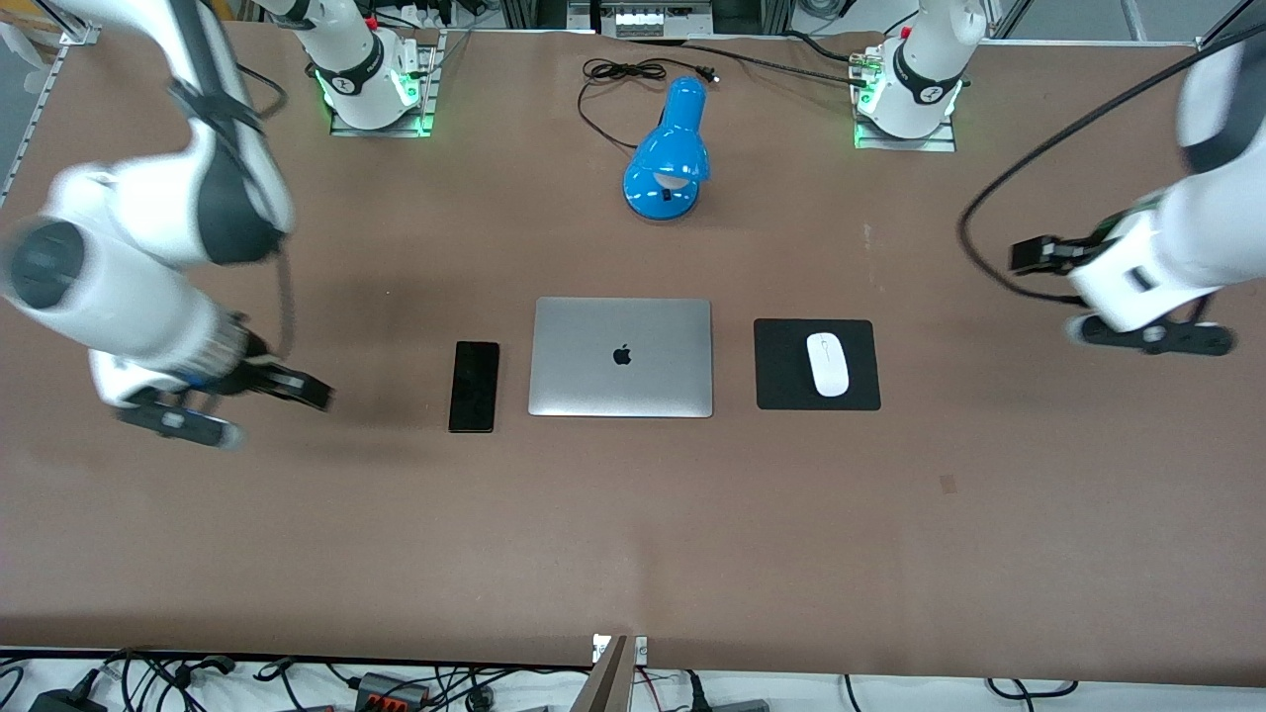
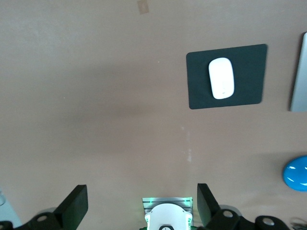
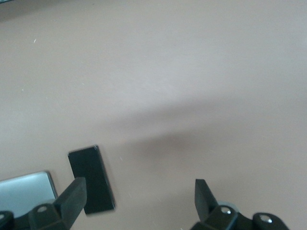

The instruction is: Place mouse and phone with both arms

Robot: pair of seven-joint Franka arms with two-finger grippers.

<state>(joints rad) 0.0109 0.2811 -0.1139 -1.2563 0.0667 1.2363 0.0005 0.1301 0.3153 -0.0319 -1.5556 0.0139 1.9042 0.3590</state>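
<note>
The white mouse [image 1: 828, 364] lies on a square black pad [image 1: 781, 381], beside the closed laptop toward the left arm's end of the table. The black phone [image 1: 474, 386] lies flat on the table, beside the laptop toward the right arm's end. My left gripper [image 1: 1152, 336] is in the air over bare table, well clear of the pad, open and empty [image 2: 141, 206]; its wrist view shows the mouse [image 2: 221, 78] on the pad [image 2: 249, 72]. My right gripper [image 1: 178, 423] is over bare table, clear of the phone, open and empty [image 3: 139, 199]; the phone [image 3: 91, 179] shows by one finger.
A closed silver laptop [image 1: 621, 357] lies between the phone and the pad. A blue desk lamp [image 1: 668, 148] with a black cord stands farther from the front camera, between the two arm bases. Cables lie along the table's near edge.
</note>
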